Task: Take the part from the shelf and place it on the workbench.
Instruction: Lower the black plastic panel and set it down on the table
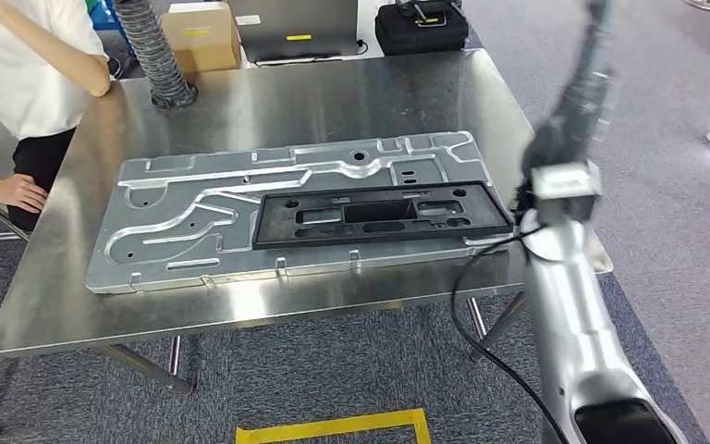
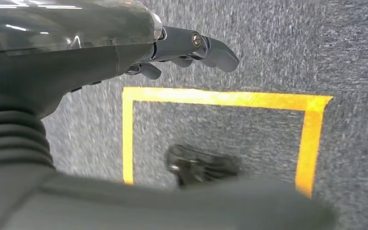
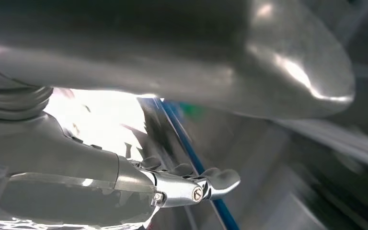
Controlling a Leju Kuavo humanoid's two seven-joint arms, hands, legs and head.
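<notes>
Black part point(image 1: 384, 215) lies lengthwise across workbench point(image 1: 240, 102), left of raised right hand point(image 3: 191, 184), fingers empty, apart.

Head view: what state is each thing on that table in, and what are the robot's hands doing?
Black part: lying flat on the metal plate, nothing holding it.
Metal plate: flat on the workbench.
Right hand: holds nothing; blurred, so open or closed is unclear.
Left hand: holds nothing, fingers loosely extended, over the grey floor with yellow tape.
</notes>
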